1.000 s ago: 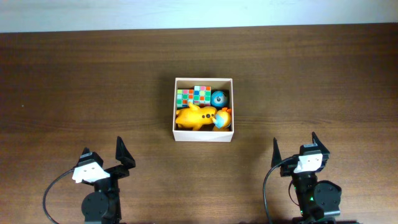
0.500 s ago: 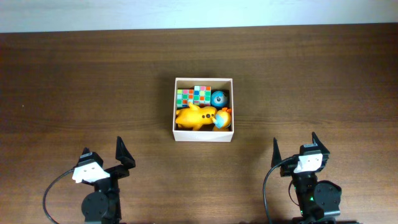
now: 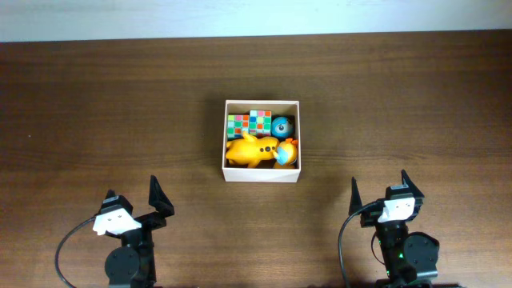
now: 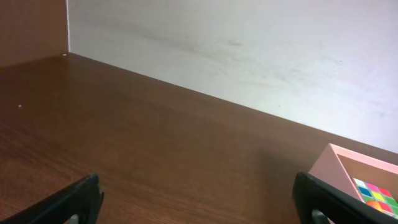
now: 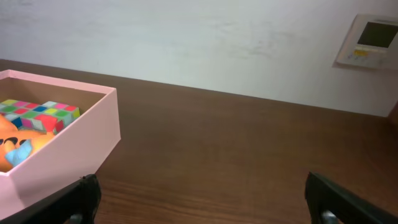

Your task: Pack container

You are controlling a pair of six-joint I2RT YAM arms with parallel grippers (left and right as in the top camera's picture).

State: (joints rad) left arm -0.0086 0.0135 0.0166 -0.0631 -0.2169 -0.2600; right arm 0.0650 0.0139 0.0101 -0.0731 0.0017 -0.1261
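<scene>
Wood table (image 3: 96, 96) w/ packed container (image 3: 262, 175) mid; left hand (image 3: 132, 190) & right hand (image 3: 379, 180) wide open, empty.

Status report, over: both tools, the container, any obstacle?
Left tool open, empty. Right tool open, empty. Container ahead, apart from both, with puzzle cubes, yellow toy and blue ball inside. No obstacle seen between.

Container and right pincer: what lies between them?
Only bare table lies between the container and the right pincer; the overhead view shows it.
</scene>
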